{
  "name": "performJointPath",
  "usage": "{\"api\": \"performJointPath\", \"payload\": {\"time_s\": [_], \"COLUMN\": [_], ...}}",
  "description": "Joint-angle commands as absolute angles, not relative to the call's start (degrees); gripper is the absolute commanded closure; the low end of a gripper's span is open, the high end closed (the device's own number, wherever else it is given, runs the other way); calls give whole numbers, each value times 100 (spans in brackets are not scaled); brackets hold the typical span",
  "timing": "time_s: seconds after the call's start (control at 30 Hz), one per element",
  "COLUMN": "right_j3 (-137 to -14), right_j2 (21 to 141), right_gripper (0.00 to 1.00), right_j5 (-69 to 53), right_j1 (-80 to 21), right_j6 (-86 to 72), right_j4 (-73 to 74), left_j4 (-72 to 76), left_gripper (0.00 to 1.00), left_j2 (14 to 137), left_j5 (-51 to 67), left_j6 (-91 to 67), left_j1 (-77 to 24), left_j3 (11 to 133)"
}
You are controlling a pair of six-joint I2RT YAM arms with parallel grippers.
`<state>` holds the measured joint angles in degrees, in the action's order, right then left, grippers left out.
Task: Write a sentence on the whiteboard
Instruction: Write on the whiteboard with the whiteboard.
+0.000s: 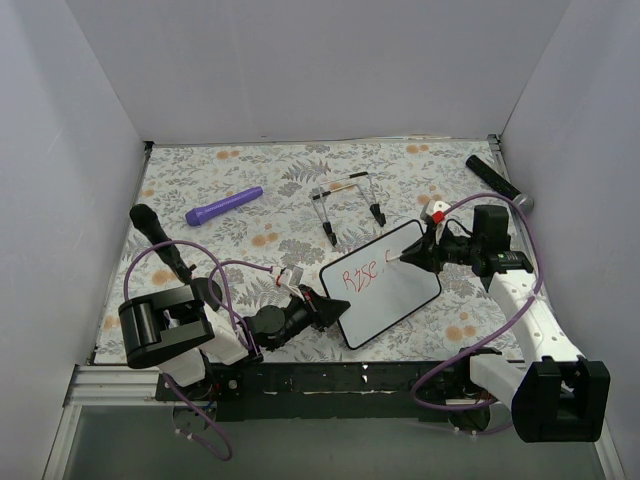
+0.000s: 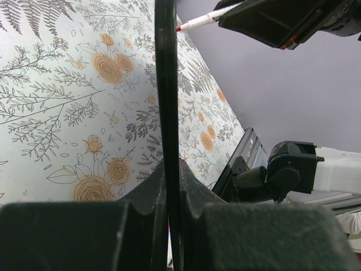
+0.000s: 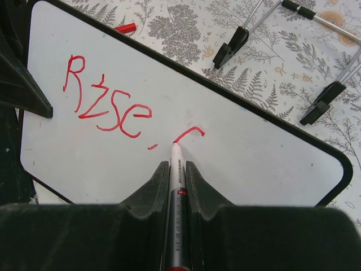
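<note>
The whiteboard [image 1: 385,283] lies tilted mid-table; it fills the right wrist view [image 3: 254,152] and shows edge-on in the left wrist view [image 2: 166,84]. The sentence [image 3: 107,99] reads "RZSe" in red, then a dash and a fresh curved stroke [image 3: 189,134]; it also shows in the top view [image 1: 362,273]. My left gripper [image 1: 322,303] is shut on the whiteboard's left edge [image 2: 172,169]. My right gripper [image 1: 425,250] is shut on the marker [image 3: 176,169], whose tip touches the board at the stroke's lower end. The marker tip also shows in the left wrist view [image 2: 194,23].
A thin silver wire stand [image 1: 347,205] sits behind the board, its feet in the right wrist view [image 3: 231,48]. A purple marker [image 1: 223,206] lies at the back left, a black microphone-like object at the left, a dark cylinder [image 1: 497,182] at the back right. A red cap [image 3: 125,27] lies by the board.
</note>
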<state>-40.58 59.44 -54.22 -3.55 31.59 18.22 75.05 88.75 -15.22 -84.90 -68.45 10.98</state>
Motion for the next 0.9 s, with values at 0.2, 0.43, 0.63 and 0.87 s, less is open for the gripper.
{"api": "performJointPath", "payload": {"time_s": [0.2,0.43,0.63,0.87], "right_j3": [-4131,-4175,-4350,-4526], "right_j2": [5933,5792,5616,5327], "right_gripper": [99,99,99,99], "right_j5": [-5036,-4755,-4728,-5045], "right_j1": [-413,-396,-343,-237], "right_j6": [3463,3261,3217,3331], "right_j4": [2259,2004,1907,2179], "left_j4": [8174,8183,8235,8279], "left_gripper": [100,100,100,100], "left_j2": [8877,8877,8947,8947], "left_j5": [-1336,-1327,-1336,-1371], "left_j6": [-8191,-8209,-8244,-8253], "left_j1": [-6908,-6899,-6899,-6899], "left_j3": [1134,1125,1099,1055]}}
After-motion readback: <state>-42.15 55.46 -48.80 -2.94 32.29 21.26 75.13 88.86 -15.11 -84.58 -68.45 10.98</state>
